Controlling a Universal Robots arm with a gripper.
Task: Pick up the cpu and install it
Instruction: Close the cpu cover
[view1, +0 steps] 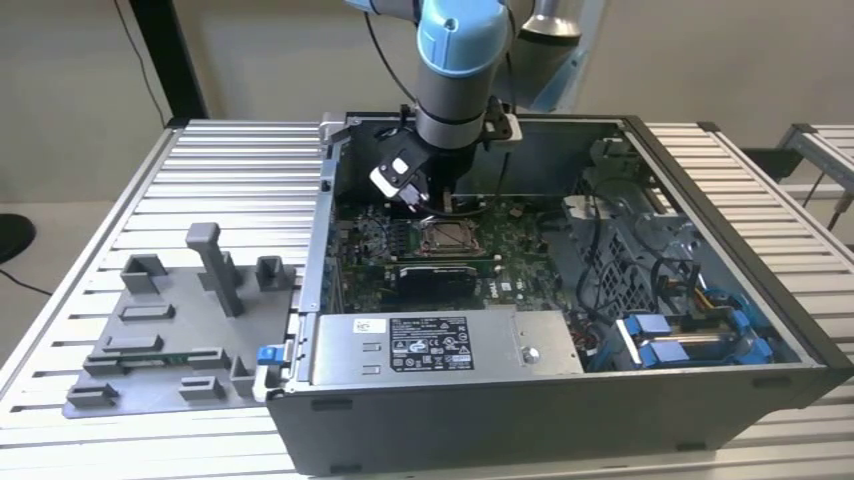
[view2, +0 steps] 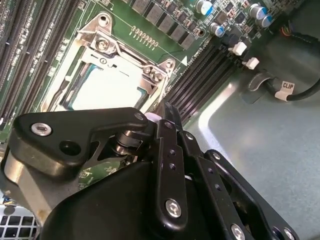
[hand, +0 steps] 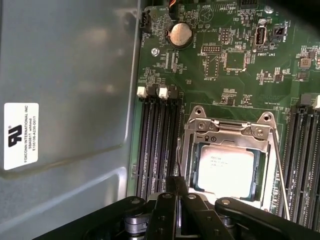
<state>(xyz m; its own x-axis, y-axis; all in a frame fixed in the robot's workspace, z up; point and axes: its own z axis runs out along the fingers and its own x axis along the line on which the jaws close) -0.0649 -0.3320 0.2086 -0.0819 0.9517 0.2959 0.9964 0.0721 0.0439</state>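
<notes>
First wrist view, cpu (hand: 225, 170) seated in socket (hand: 227, 127)

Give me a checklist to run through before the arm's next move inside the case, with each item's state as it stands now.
1. cpu lying flat inside the socket frame: ok, in both wrist views.
2. Nothing held in the claw: ok, it is shut on nothing, at the socket frame's edge.
3. socket lever latched down: cannot tell.
4. arm apart from the case walls: ok in the exterior view.
5. black cable apart from the claw: ok in the second wrist view.
</notes>
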